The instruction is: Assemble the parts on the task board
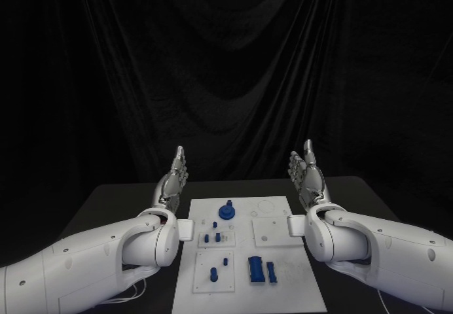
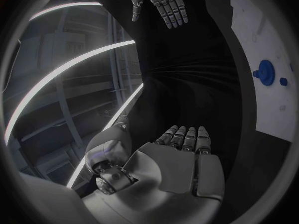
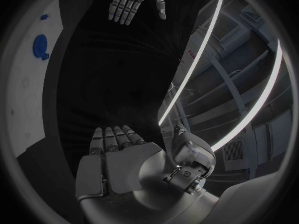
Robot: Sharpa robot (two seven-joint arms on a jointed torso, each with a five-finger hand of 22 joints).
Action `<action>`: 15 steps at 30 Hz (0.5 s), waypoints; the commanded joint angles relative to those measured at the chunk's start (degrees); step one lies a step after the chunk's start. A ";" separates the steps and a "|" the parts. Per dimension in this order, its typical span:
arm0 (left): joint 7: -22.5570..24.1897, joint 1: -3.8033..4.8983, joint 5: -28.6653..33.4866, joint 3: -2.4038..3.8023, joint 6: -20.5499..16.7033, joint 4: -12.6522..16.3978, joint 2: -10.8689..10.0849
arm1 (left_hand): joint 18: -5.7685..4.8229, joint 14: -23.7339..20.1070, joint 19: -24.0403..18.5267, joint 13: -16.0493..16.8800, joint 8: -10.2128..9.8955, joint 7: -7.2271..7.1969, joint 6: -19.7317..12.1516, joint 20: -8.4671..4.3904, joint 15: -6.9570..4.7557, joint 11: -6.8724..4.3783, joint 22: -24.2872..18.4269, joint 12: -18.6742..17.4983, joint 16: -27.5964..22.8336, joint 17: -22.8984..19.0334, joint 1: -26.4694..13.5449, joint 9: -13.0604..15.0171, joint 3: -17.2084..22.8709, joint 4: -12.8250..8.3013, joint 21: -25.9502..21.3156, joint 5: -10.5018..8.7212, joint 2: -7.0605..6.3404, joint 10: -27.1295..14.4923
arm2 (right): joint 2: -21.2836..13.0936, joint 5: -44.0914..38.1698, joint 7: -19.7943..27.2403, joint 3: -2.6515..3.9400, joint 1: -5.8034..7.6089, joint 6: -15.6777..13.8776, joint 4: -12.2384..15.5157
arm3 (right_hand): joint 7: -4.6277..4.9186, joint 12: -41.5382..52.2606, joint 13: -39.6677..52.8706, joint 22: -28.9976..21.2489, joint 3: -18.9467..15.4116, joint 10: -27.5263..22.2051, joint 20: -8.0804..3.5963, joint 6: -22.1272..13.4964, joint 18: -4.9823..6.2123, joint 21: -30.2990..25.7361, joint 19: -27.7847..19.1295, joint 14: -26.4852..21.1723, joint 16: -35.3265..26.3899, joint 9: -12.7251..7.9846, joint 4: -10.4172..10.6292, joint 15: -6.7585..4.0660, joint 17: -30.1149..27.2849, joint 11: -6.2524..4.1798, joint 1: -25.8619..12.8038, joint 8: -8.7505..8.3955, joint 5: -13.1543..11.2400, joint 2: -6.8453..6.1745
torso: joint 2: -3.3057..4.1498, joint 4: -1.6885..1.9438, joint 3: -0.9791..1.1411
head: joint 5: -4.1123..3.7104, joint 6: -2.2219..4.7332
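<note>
Head view: the task board (image 1: 247,261) lies flat in the middle of the black table (image 1: 113,196), between the two arms. The left hand (image 1: 173,178) and right hand (image 1: 308,175) are raised above its far corners, fingers straight and together, holding nothing. On the board sit a round blue knob (image 1: 226,212), several small blue pegs (image 1: 216,237) and two blue blocks (image 1: 260,269) lying flat.

Left wrist view: the left hand's flat palm faces the right hand across the gap; the round knob (image 2: 266,72) shows on the board's edge.

Right wrist view: the same, mirrored — knob (image 3: 41,46) beside the board's rim.

Risk, as I judge it: a descending hand could knock the small pegs over, since they stand close together. Which sockets are empty is too small to tell — the arms also cover the board's side edges.
</note>
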 commanded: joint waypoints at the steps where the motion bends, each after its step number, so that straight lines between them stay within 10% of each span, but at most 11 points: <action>1: -0.46 -0.09 1.40 0.09 -3.35 0.18 0.03 | -1.20 0.08 -0.14 -0.06 -0.22 0.00 -0.82 -0.51 -0.50 -0.19 -0.08 -0.18 -0.21 -0.08 -4.53 -0.07 0.91 -0.69 -0.20 -0.52 -0.73 -0.39 | -0.02 0.97 -0.80 0.07 -0.12 -1.56 0.12 | -0.06 -0.22 -0.06 -0.07 -0.01 -0.01 -0.30 -0.28 -0.42 -0.20 -0.02 -0.02 -0.20 -0.07 -0.15 -0.31 -0.06 -0.20 -0.36 -0.20 -0.20 0.07 | 0.00 -0.02 0.02 | 0.00 0.00; 12: -0.46 -0.09 1.40 0.09 -3.35 0.18 0.03 | -1.20 0.08 -0.14 -0.06 -0.22 0.00 -0.82 -0.51 -0.50 -0.19 -0.08 -0.18 -0.21 -0.08 -7.94 -0.07 0.91 -0.69 -0.20 -0.52 -0.73 -0.39 | -0.02 0.97 -0.80 0.07 -0.12 -1.56 0.12 | -0.06 -0.22 -0.06 -0.07 -0.01 -0.01 -0.30 -0.28 -0.42 -0.20 -0.02 -0.02 -0.20 -0.07 -0.15 -0.31 -0.06 -0.20 -0.36 -0.20 -0.20 0.07 | 0.00 -0.02 0.02 | 0.00 0.00; 15: -0.46 -0.09 1.40 0.09 -3.35 0.18 0.03 | -1.20 0.08 -0.14 -0.06 -0.22 0.00 -0.82 -0.51 -0.50 -0.19 -0.08 -0.18 -0.21 -0.08 -14.09 -0.07 0.91 -0.69 -0.20 -0.52 -0.73 -0.39 | -0.02 0.97 -0.80 0.07 -0.12 -1.56 0.12 | -0.06 -0.22 -0.06 -0.07 -0.01 -0.01 -0.30 -0.28 -0.42 -0.20 -0.02 -0.02 -0.20 -0.07 -0.15 -0.31 -0.06 -0.20 -0.36 -0.20 -0.20 0.07 | 0.00 -0.02 0.02 | 0.00 0.00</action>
